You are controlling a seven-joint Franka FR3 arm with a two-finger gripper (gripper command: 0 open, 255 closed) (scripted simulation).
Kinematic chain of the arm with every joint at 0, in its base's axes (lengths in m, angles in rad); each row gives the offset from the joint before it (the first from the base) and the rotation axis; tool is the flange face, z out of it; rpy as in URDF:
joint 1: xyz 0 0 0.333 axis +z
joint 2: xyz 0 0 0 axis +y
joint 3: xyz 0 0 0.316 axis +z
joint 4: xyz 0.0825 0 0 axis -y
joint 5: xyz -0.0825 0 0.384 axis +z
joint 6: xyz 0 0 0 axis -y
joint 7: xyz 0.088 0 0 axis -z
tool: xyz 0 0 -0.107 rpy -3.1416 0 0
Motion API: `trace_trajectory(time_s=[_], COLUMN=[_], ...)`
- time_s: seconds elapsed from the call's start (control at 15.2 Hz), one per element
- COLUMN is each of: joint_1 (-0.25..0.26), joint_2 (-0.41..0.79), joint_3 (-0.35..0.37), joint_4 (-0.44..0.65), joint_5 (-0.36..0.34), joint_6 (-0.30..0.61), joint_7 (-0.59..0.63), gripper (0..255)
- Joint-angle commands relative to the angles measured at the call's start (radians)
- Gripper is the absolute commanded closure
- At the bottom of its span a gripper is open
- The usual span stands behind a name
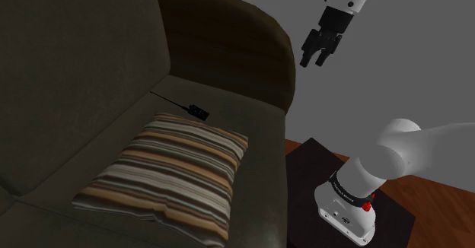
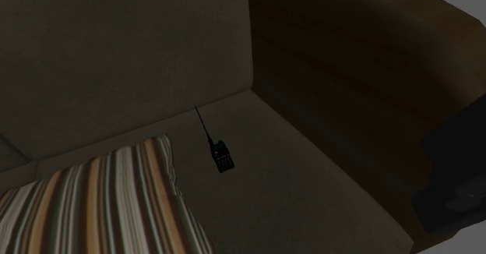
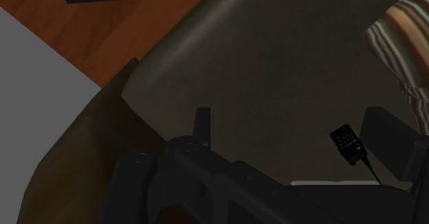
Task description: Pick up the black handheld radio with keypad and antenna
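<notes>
At the shoulder view's upper right the gripper (image 1: 314,60) hangs released, likely lining up over the radio (image 1: 197,110) flat on the sofa (image 1: 247,125).

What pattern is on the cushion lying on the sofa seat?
Stripes in cream, tan and dark brown on the soft square cushion, clearest in the shoulder view.

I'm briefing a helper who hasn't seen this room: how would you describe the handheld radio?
Find the dark sofa, then the striped cushion lying on it. Past the cushion's corner, toward the sofa's back, lies the radio: small, black, with a thin antenna, unlike the pale-striped cushion.
</notes>
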Motion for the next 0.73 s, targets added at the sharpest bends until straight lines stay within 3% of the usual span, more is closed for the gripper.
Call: trace_trajectory(time_s=[0.0,0.66], joint_1=[0.000,0.064], joint_2=[0.000,0.337], joint_3=[0.000,0.105], joint_4=[0.000,0.088], joint_5=[0.000,-0.003], joint_6=[0.000,0.240], joint_7=[0.000,-0.039], gripper=[0,0])
